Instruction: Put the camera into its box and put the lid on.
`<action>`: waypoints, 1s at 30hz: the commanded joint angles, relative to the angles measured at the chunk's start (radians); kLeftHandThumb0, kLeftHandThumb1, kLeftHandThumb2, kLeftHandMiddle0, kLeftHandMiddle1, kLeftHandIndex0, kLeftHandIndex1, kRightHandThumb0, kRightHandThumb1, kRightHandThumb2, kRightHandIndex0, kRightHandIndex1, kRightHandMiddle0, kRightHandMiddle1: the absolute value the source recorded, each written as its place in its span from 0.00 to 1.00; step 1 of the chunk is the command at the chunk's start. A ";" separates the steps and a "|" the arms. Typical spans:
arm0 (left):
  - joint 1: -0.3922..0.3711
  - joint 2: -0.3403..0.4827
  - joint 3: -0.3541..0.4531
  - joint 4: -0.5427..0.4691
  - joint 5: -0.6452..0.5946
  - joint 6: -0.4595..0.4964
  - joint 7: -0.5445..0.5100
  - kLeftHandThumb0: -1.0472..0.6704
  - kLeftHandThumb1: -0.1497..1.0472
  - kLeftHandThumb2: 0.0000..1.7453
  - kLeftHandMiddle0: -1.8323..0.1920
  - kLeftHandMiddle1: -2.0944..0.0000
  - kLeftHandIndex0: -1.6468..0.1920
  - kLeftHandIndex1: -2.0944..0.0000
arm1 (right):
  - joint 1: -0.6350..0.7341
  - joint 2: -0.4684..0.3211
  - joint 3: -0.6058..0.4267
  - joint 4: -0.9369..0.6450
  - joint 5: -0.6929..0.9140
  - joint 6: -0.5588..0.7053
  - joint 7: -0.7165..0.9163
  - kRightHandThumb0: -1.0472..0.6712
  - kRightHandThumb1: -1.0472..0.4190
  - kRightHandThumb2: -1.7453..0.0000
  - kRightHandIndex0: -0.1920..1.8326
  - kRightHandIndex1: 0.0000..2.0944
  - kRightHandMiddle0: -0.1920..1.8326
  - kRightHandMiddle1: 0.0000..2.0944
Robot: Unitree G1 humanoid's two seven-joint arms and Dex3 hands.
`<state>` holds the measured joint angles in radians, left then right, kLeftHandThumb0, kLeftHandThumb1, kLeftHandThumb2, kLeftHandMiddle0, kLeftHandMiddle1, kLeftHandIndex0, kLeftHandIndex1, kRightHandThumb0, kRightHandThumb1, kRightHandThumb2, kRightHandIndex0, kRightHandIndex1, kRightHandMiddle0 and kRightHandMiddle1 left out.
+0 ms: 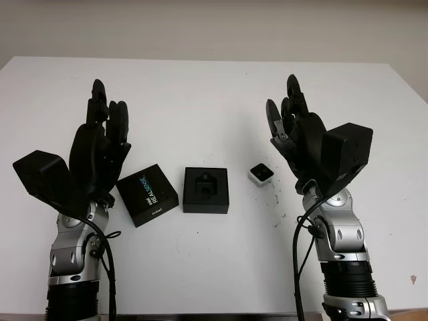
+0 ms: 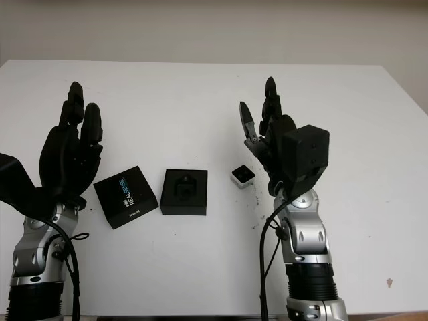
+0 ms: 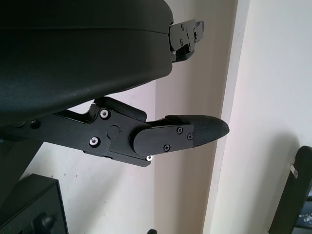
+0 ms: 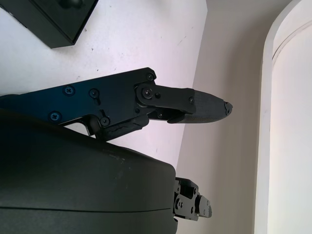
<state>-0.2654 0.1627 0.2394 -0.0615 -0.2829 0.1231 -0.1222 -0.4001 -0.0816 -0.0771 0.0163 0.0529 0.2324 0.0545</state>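
A small white camera (image 1: 261, 174) lies on the white table, right of the open black box (image 1: 206, 190). The box's moulded insert is bare. Left of it lies the black lid (image 1: 147, 194) with pale blue lettering, top side up. My left hand (image 1: 105, 124) is raised above the table just left of the lid, open, holding nothing. My right hand (image 1: 289, 110) is raised just right of the camera, open, holding nothing. A corner of the box (image 4: 53, 19) appears in the right wrist view, and a black corner (image 3: 34, 207) in the left wrist view.
The white table (image 1: 214, 100) stretches bare behind the objects up to a pale wall. A few small dark specks (image 1: 277, 199) mark the surface near the camera.
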 commanded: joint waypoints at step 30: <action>0.001 0.025 0.008 -0.019 0.015 -0.009 -0.007 0.24 1.00 0.27 1.00 1.00 1.00 1.00 | -0.229 -0.458 0.066 0.260 -0.119 -0.244 0.445 0.40 0.17 0.98 0.22 0.11 0.18 0.15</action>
<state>-0.2620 0.1728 0.2421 -0.0619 -0.2718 0.1156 -0.1263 -0.5985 -0.5060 -0.0319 0.2520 -0.0461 0.0243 0.4811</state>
